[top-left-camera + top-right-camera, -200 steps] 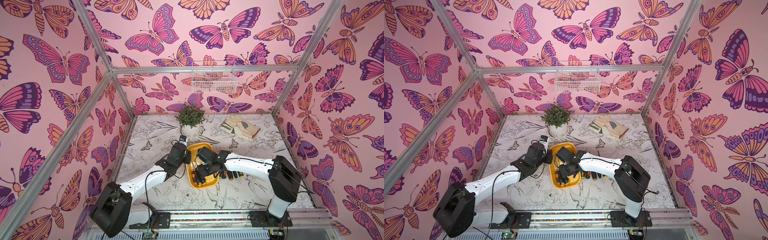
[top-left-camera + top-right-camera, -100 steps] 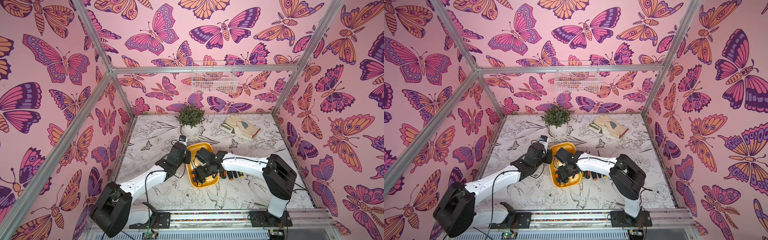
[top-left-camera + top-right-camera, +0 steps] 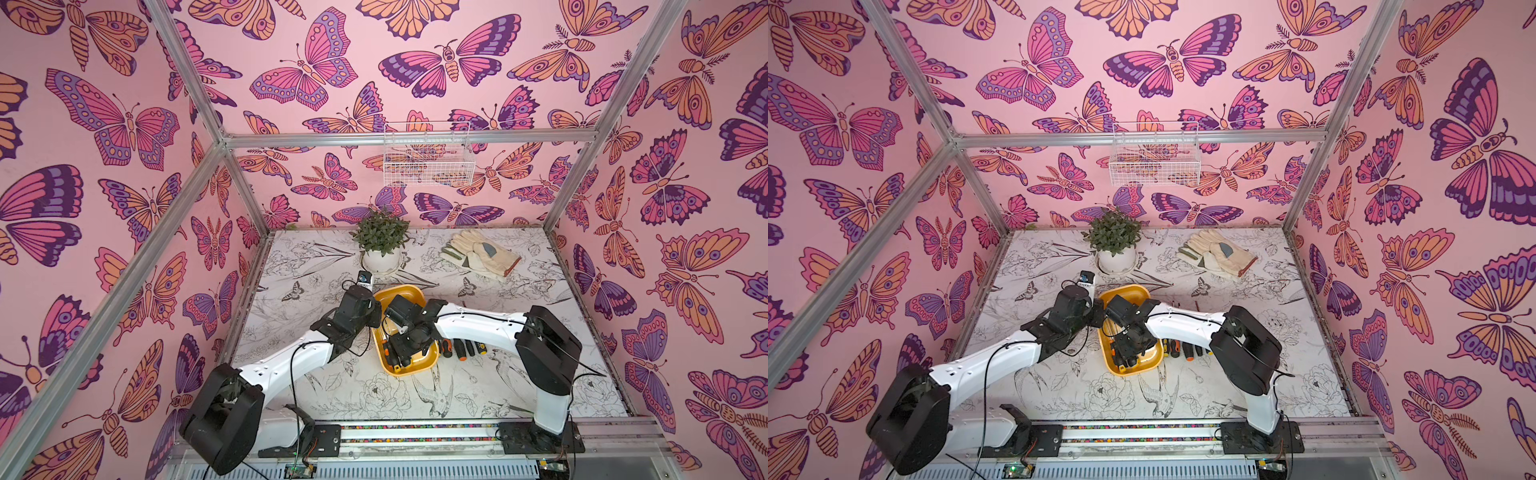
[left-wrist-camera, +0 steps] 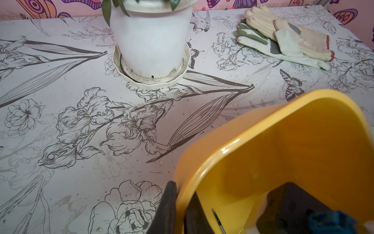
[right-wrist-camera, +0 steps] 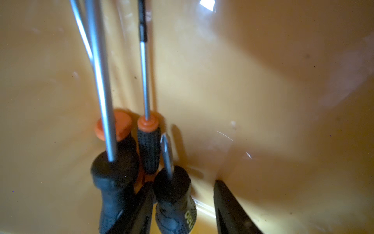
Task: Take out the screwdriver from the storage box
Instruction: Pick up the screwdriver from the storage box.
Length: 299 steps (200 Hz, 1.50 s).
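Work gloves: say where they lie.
In both top views the work gloves lie far back on the table, on the robot's right side, right of the potted plant and beyond the storage box.

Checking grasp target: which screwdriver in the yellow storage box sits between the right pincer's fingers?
The stubby screwdriver, short shaft, yellow lettering on its black handle. The long-shafted ones lie beside it, outside the right pincer.

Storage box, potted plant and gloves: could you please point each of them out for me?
storage box (image 4: 293, 137), left wrist view, on its yellow inner wall.
potted plant (image 3: 381, 235), in a top view, on its leaves.
gloves (image 3: 500, 262), in a top view, on the top glove's cream fabric.
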Tool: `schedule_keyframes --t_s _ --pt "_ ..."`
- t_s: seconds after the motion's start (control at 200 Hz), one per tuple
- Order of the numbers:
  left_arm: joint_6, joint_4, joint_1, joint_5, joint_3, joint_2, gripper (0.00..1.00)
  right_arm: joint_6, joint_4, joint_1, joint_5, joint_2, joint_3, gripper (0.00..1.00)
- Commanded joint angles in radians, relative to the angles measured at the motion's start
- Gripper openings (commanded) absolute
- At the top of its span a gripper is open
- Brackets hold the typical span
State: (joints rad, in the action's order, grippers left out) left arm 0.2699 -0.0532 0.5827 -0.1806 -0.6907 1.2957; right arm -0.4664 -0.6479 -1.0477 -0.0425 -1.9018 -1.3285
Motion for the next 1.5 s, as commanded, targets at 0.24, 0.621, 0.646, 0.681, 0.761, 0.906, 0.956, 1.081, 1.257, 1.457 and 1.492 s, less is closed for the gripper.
schedule_keyframes --t_s 0.24,0.621,0.646,0.681,0.761,0.906,0.956,1.081,1.257,1.457,1.492 --pt "-0.041 0.021 0.002 -0.017 0.029 -0.013 0.00 0.028 -0.064 0.012 0.061 -0.059 0.000 0.36" --pt "-0.043 0.021 0.002 -0.028 0.028 -0.010 0.00 0.028 -0.014 0.025 0.076 -0.005 0.034 0.13" --pt "-0.042 0.021 0.002 -0.028 0.027 -0.011 0.00 0.029 -0.005 0.025 0.077 0.007 0.043 0.12" --pt "-0.042 0.021 0.002 -0.028 0.027 -0.010 0.00 0.028 0.014 0.024 0.077 0.025 0.056 0.10" --pt "-0.043 0.022 0.002 -0.026 0.027 -0.010 0.00 0.027 0.053 0.024 0.075 0.071 0.088 0.06" --pt "-0.042 0.020 0.003 -0.026 0.026 -0.008 0.00 0.027 0.110 0.026 0.066 0.144 0.137 0.00" --pt "-0.042 0.021 0.002 -0.023 0.026 -0.009 0.00 0.028 0.127 0.026 0.060 0.166 0.150 0.00" --pt "-0.043 0.021 0.003 -0.014 0.024 -0.004 0.00 0.024 0.175 0.026 0.052 0.213 0.188 0.00" --pt "-0.042 0.020 0.003 -0.011 0.026 -0.006 0.00 0.004 0.236 0.032 0.025 0.261 0.233 0.00" --pt "-0.041 0.021 0.002 -0.008 0.027 -0.006 0.00 -0.006 0.245 0.040 0.013 0.294 0.244 0.00" --pt "-0.041 0.021 0.003 -0.008 0.027 -0.007 0.00 -0.007 0.243 0.041 0.015 0.302 0.245 0.00"
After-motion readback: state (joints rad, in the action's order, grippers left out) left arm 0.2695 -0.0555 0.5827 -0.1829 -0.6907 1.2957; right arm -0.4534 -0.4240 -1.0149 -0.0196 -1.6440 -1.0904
